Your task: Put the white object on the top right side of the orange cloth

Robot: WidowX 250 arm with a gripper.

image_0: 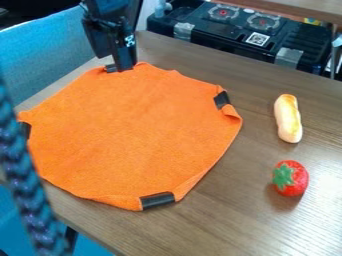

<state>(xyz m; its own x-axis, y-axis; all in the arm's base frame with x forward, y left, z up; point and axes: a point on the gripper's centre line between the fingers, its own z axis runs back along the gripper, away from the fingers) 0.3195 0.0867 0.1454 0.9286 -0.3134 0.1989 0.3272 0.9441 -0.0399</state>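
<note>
The white toy (288, 120) is lying on the table (227, 215), right of the orange cloth (133, 135), so picking and putting are both waiting, and the gripper (119, 68) is hanging by the cloth's top edge, but I can't tell if it's gaping or pinching.

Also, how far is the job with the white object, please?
The orange cloth lies spread, but nothing of the placing looks done: the whitish bread-like piece, probably meant, lies beside it. The gripper hangs by the cloth's far edge, apart from that piece. Picking and placing are left.
</note>
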